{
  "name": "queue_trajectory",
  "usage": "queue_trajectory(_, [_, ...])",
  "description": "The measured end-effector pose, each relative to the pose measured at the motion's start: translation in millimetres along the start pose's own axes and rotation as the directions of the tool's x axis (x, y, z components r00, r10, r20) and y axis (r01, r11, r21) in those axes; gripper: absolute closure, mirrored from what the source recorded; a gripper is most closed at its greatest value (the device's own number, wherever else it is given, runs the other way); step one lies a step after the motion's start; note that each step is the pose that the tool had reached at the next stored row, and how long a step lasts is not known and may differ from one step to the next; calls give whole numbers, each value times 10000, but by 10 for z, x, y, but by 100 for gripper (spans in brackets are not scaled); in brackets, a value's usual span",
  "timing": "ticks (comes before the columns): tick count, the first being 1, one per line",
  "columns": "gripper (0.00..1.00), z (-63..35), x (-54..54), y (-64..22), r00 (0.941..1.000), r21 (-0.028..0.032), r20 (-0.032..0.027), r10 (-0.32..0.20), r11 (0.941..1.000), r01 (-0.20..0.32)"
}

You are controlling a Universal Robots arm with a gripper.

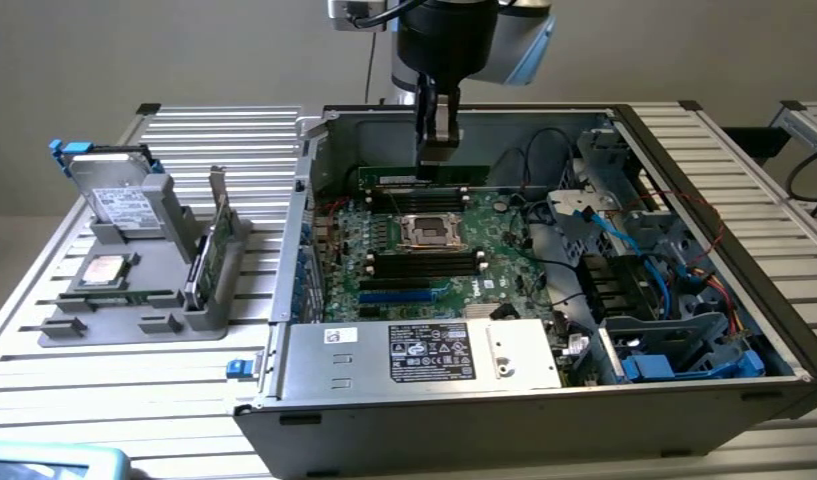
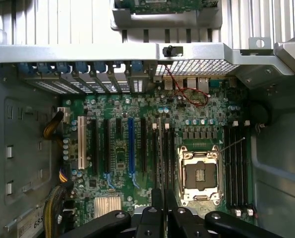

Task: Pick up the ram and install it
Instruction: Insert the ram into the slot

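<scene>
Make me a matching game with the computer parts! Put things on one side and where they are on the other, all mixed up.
Things:
1. ram
2. processor socket
3. grey tray

Places:
A. beside the case, on the exterior view's left
B. gripped in the jaws, above the motherboard
C. in the middle of the motherboard

Pairs: 1-B, 2-C, 3-A

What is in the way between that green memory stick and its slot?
Nothing visible. The gripper holds the ram right above the empty black slots beside the processor socket, with no cable or card between them.
</scene>
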State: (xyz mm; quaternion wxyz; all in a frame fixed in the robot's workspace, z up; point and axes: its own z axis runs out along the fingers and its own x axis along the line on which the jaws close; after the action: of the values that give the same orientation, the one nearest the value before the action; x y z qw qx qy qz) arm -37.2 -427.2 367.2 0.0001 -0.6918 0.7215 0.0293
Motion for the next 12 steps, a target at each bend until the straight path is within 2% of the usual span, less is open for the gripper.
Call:
queue_trajectory(3, [86, 22, -10, 1, 10000, 3, -26, 1, 10000, -1])
queue_trajectory(12, [86, 186, -22, -6, 10000, 4, -26, -8, 10000, 8])
